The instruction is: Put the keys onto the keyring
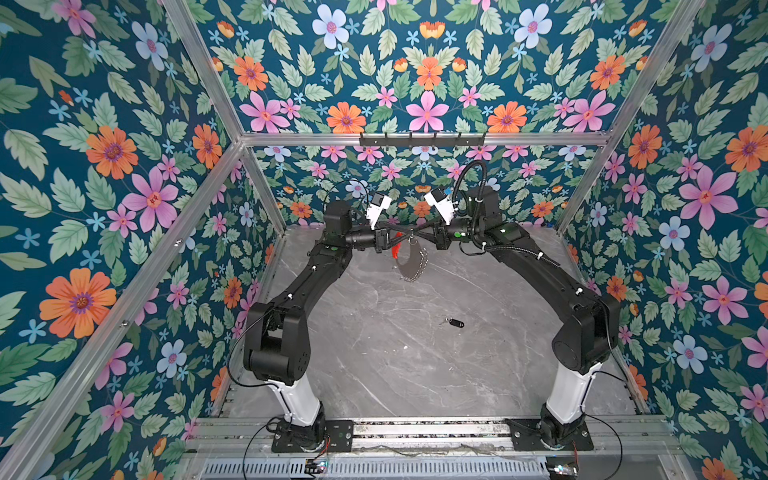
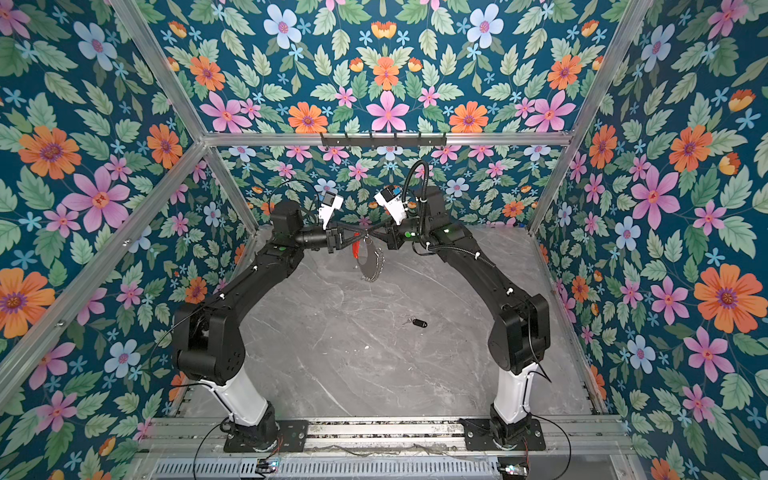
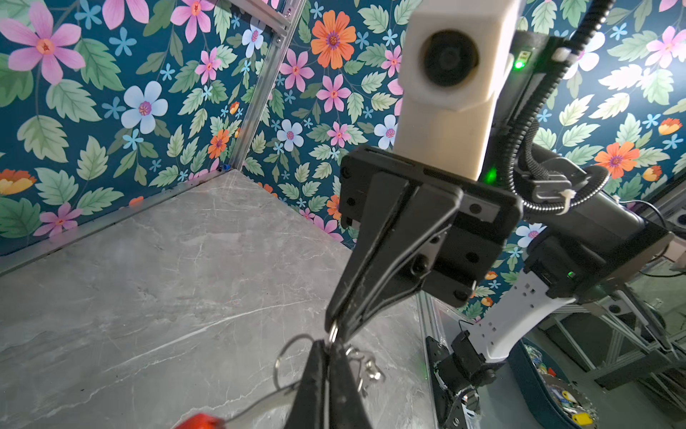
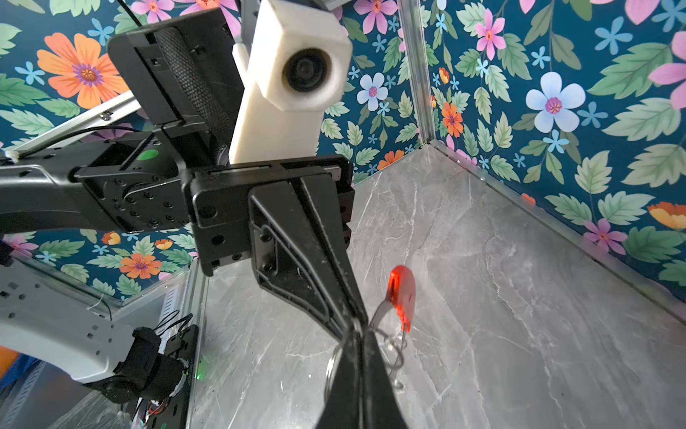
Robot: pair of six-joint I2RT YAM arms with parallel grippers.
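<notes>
On the marble surface (image 1: 365,357), well on the near side of the keyring, the black key tag (image 1: 456,323) lies loose. It looks light, stiff and slick, so its oblong body seems a surer hold than its thin split ring (image 1: 448,320). Farther back the keyring (image 1: 410,262) hangs clear of the surface and is likely to swing, with the left gripper (image 3: 326,349) and right gripper (image 4: 359,334) both pinched tight on silver loops at its upper edge.

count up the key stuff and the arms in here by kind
black key tag: 1
grey ring disc: 1
robot arms: 2
total: 4
</notes>
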